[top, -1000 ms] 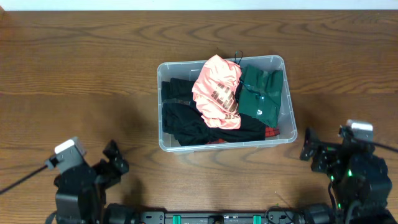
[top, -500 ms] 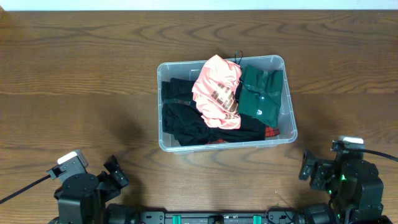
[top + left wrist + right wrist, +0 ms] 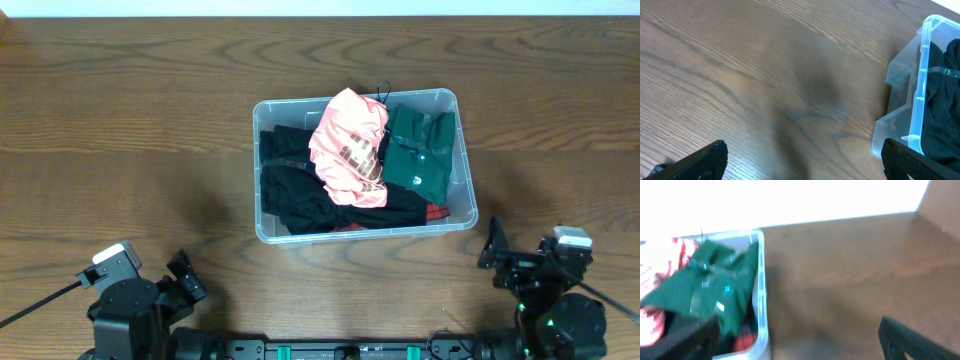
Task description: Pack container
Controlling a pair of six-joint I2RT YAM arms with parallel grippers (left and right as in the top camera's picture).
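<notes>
The container point(image 3: 268, 232) sits mid-bench point(image 3: 130, 120) full of black, pink and green clothes point(image 3: 350, 150), the pink print too small to read, while the left gripper point(image 3: 802, 150) and right gripper point(image 3: 795, 330) gape wide, holding nothing, near the front edge.

I can read no text from here; the dark print on the pink garment point(image 3: 348, 150) in the container point(image 3: 360, 233) is too small to make out.
</notes>
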